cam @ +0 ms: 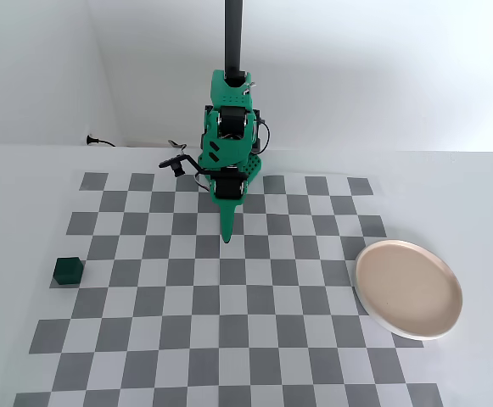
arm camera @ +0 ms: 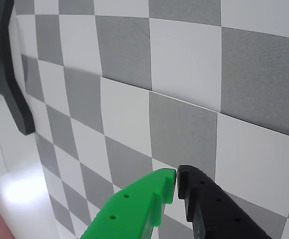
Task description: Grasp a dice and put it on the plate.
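A white worktop (cam: 484, 195) is seen in the fixed view, backed by plain white walls that meet in a corner at the upper left. Most of the surface is covered by a checkerboard mat (cam: 229, 297) of grey and white squares; a dark cable end (cam: 93, 140) lies at the rear left edge by the wall. In the wrist view the same grey and white squares fill the picture, and a seam line is seen crossing them diagonally.

The plate (cam: 408, 288), pale beige-pink with a white rim, is set at the right edge of the mat, partly overhanging onto the bare worktop. Nothing is seen lying in it.

The dice (cam: 68, 271), a small dark green cube, rests on the mat's left edge, well apart from both the plate and the arm.

The green arm (cam: 229, 136) is folded at the rear centre of the mat, with the end effector (cam: 227, 237) pointed down toward the squares. In the wrist view the end effector (arm camera: 176, 180) is shown clenched, its green and black fingertips meeting with nothing between them.
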`<action>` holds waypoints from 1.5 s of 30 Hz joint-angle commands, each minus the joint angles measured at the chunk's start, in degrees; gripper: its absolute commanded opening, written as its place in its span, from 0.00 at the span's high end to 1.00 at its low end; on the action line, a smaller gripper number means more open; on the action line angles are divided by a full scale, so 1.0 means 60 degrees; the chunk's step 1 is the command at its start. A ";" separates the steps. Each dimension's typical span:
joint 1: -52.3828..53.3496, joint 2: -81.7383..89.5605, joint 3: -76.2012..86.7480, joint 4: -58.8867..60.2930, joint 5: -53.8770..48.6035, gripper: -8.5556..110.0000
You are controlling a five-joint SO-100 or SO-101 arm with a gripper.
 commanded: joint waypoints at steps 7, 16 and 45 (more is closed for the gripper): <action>-0.0352 0.0103 -0.0161 -0.0205 -0.0146 0.96; -0.0601 0.0103 -0.0161 -0.0850 -0.2666 0.96; 0.0161 0.0103 -0.0176 -0.1860 -1.4561 0.93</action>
